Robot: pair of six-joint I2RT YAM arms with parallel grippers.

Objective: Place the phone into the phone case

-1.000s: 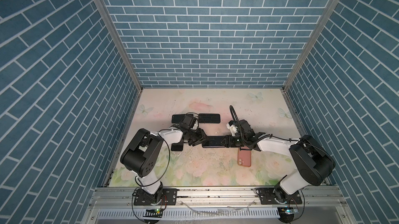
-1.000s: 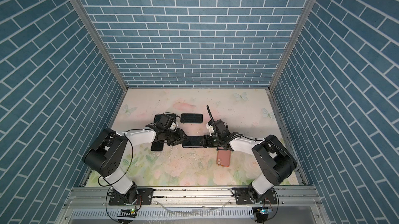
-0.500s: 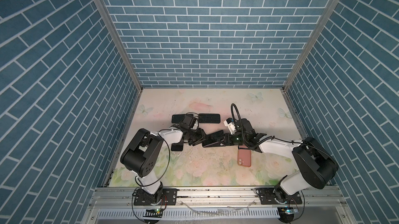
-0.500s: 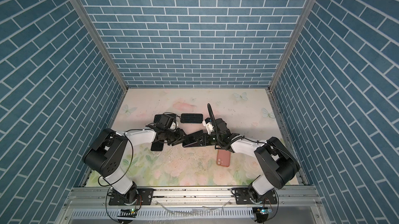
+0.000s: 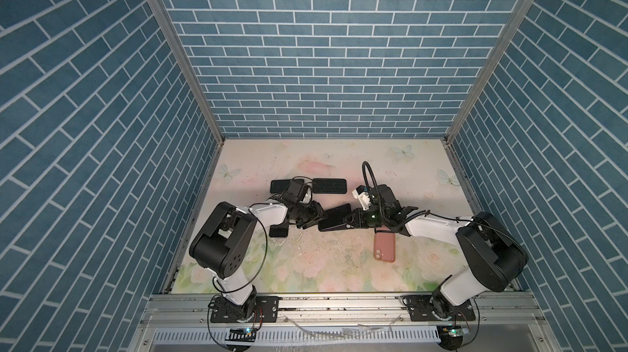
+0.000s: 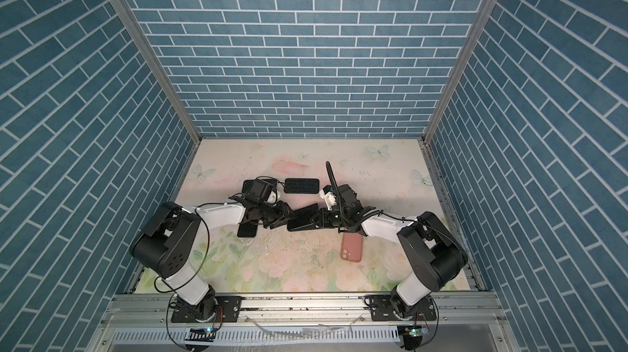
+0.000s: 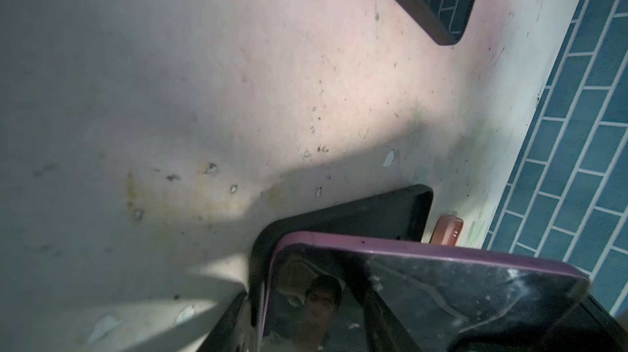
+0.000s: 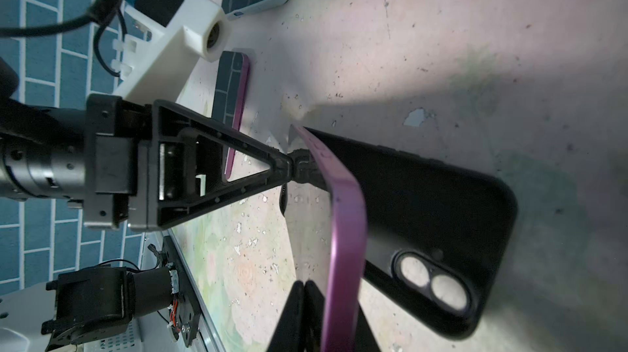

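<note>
Purple phone (image 8: 346,231) is tilting over the black phone case (image 8: 424,204) at tabletop (image 5: 306,265) center, its 9 o'clock end sitting low against the case. Left tool (image 5: 314,219) at 9 o'clock is braced against the case's end, jaws part open. Right tool (image 5: 350,223) at 3 o'clock is pinching the phone's raised end, jaws narrow. Pink case (image 5: 384,246) is lying at 4 o'clock.
</note>
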